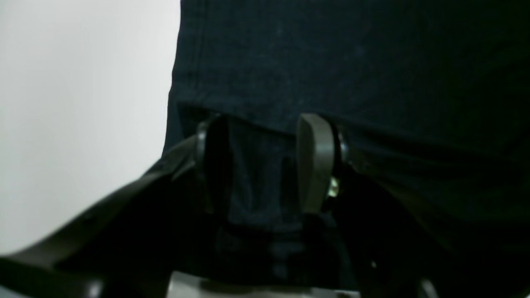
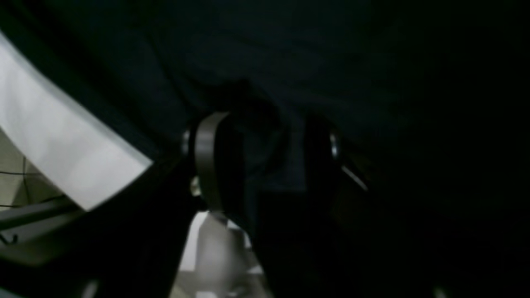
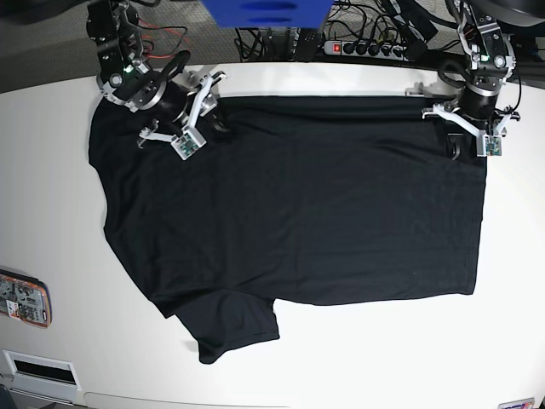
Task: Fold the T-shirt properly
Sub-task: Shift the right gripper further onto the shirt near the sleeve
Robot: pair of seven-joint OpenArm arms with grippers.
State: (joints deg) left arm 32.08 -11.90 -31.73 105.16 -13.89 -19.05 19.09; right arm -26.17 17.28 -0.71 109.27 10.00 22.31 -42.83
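— Both of our grippers are well above the table at the far edge of the T-shirt (image 3: 298, 204), one at each back corner. What else do we have around us?

— Only a white table (image 3: 77, 341), a small orange-edged card (image 3: 24, 298) at its near corner on the right arm's side, a power strip (image 3: 362, 48) with cables, and a blue box (image 3: 266, 12) behind. Nothing blocks us.

— And the left gripper (image 1: 269, 161)?

— We see its fingers (image 1: 315, 161) spread, with dark fabric bunched between them, by the shirt's side edge; we cannot tell if they pinch it.

— The right gripper (image 2: 265, 157)?

— Fingers (image 2: 206, 161) apart too, cloth humped between them; its view is too dark to judge a grip.

— The shirt itself?

— Plain black, spread across the table, folded over along the near side, one sleeve sticking out toward the front.
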